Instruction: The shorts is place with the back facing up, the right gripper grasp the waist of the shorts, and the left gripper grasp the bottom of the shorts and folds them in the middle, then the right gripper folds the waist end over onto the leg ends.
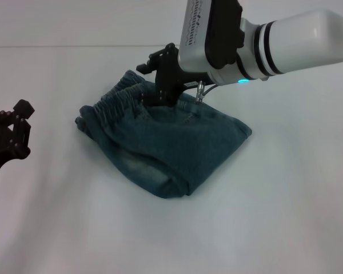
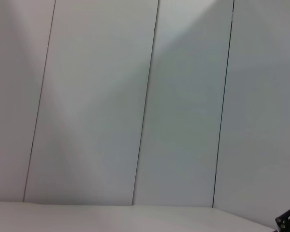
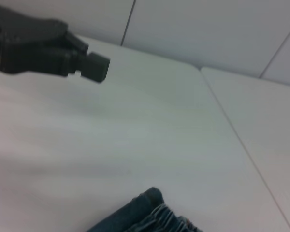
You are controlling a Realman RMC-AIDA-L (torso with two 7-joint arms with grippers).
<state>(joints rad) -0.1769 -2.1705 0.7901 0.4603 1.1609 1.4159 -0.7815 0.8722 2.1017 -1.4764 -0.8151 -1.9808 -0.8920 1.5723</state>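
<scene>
While the left gripper sits parked well aside, closed, the right gripper hovers over the shorts directly beneath at the waist, closure hidden.

From my seat the shorts are faded blue denim with paler bleached patches near the fold. Both grippers, right and left, are black. The table is plain white.

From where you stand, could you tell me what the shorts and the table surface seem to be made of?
The shorts look like faded blue denim: woven texture, stitched seams, gathered elastic waist. The table appears to be a smooth, matte white surface, possibly laminate; its material is uncertain.
</scene>
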